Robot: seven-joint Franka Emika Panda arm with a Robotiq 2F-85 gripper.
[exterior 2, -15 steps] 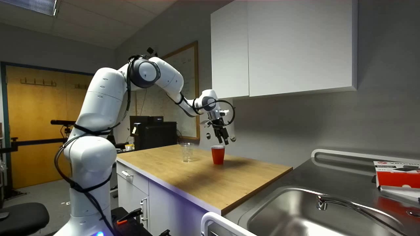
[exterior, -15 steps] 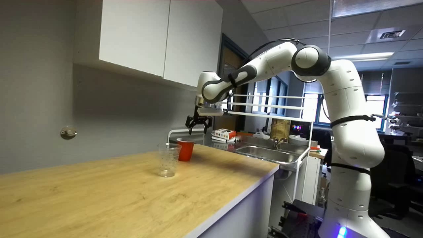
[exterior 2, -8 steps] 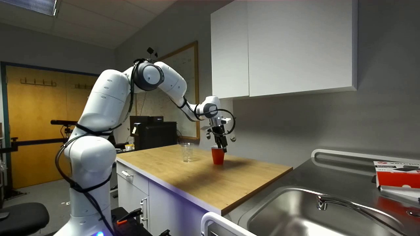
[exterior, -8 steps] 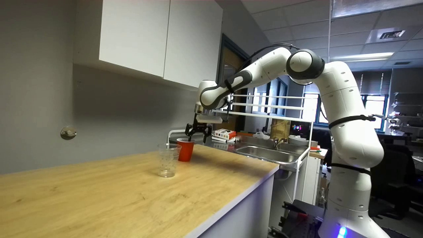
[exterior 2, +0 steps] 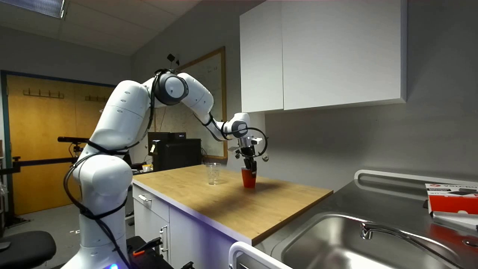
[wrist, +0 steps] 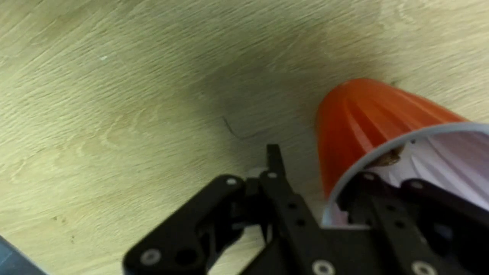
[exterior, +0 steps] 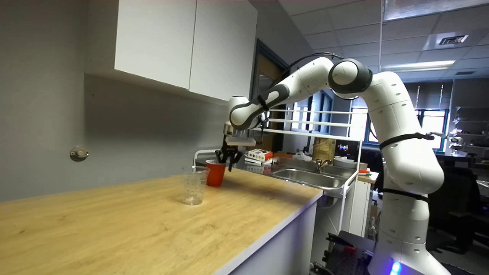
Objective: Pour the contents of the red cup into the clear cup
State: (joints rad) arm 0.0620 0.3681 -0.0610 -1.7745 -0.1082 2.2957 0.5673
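Observation:
The red cup (exterior: 216, 173) stands upright on the wooden counter, its rim pale and its inside white. In the wrist view something brown lies inside the red cup (wrist: 355, 118), partly covered by the rim. My gripper (wrist: 311, 172) straddles the cup's wall: one finger reaches inside, and the other finger (wrist: 276, 162) hangs outside. Between that outer finger and the wall a gap shows, so the jaws are apart and not gripping. The inner fingertip is hidden within the cup. Beside the red cup, in both exterior views, stands the upright clear cup (exterior: 194, 187), looking empty.
A white wall cabinet (exterior: 160, 42) hangs above the counter (exterior: 133, 221). Past the counter's end lies a metal sink (exterior 2: 328, 239) with a faucet (exterior 2: 403, 239). A white rail (exterior: 353, 164) stands near the sink, and a red-and-white box (exterior 2: 452, 198) sits beyond.
My gripper has come down from above the red cup, one finger entering it. The jaws have narrowed, and the cup has shifted slightly toward the outer finger. The clear cup has not moved.

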